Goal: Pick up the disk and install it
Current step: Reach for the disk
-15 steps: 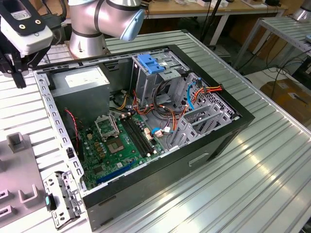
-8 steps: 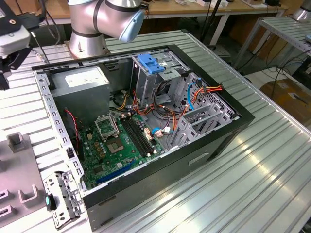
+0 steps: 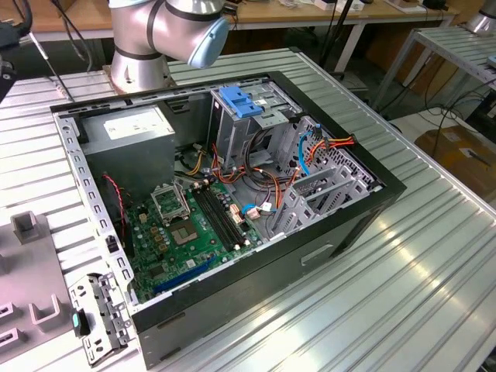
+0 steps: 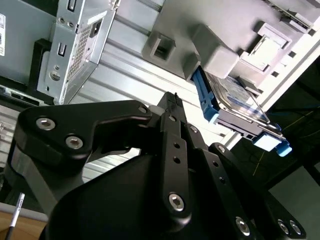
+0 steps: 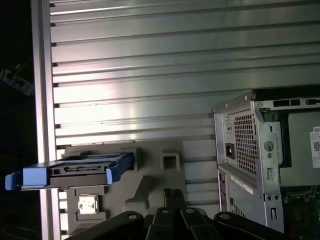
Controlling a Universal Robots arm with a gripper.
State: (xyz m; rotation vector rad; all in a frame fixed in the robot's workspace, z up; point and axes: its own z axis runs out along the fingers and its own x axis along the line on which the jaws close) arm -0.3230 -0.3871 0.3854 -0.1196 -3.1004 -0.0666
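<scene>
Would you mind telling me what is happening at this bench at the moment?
A silver robot arm is tasked with fitting a drive into the open black desktop computer case on the ribbed metal table. In the first wrist view, the flat dark hard drive in blue plastic rails sits in a grey plastic holder on the table beside the case. The black gripper is near it but apart from it, so it has not been picked up yet.
</scene>
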